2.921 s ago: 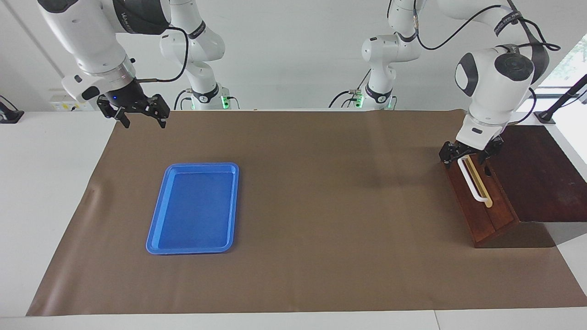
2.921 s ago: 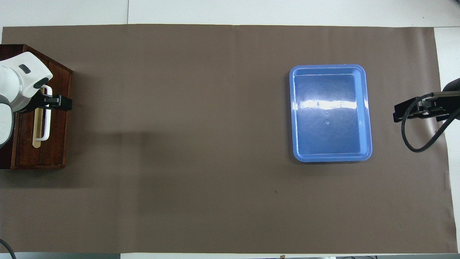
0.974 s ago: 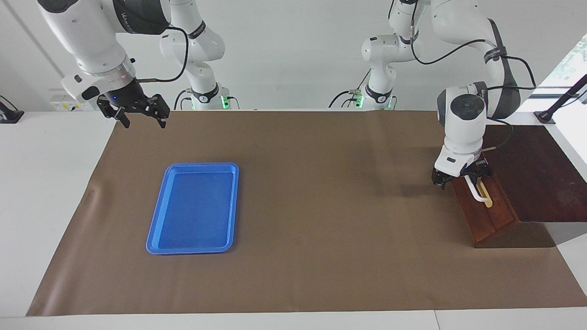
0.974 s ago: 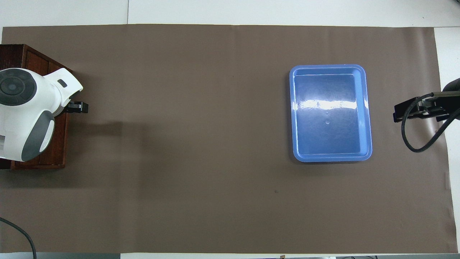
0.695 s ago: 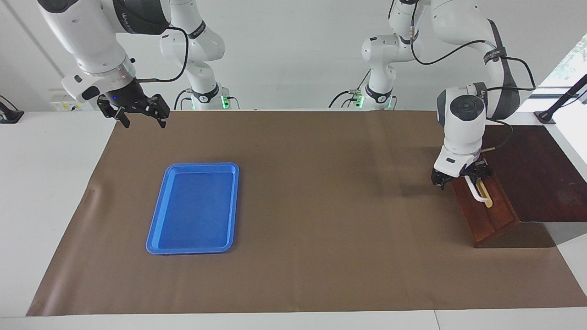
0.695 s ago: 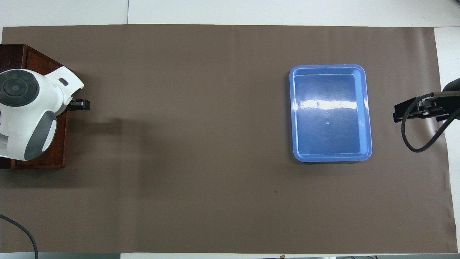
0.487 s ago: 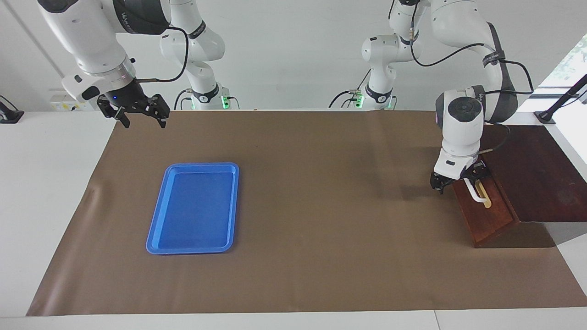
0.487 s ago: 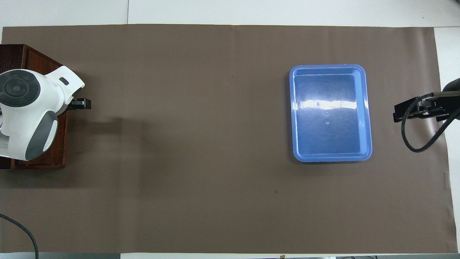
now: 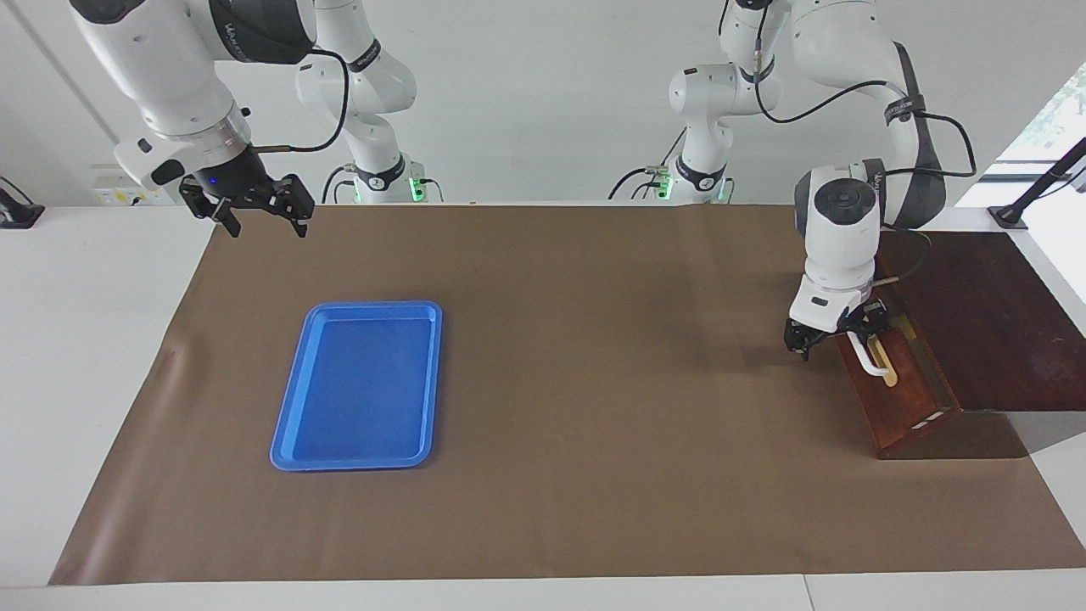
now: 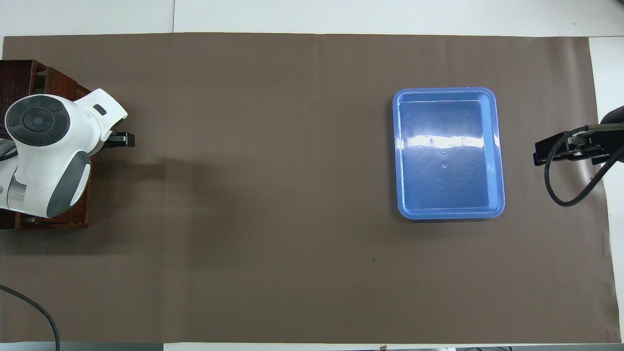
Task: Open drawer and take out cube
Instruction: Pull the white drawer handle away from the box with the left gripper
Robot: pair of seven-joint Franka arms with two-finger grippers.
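While your left gripper (image 9: 836, 335) straddles its white handle (image 9: 864, 355) with jaws spread, the reddish-brown drawer (image 9: 901, 392) sits barely ajar, contents hidden. Your blue tray (image 9: 361, 383) holds nothing; your right gripper (image 9: 254, 212) waits open.

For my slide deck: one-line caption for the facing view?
Left gripper at the drawer handle, drawer barely open; right gripper waits above the mat near the blue tray.

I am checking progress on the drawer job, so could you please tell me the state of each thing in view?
drawer: slightly open, a narrow gap showing.
handle: between the left gripper's fingers, near its middle.
left gripper: open, astride the handle.
right gripper: open, holding nothing, waiting over the mat's side edge.
tray: empty, flat on the mat.
cube: not visible.
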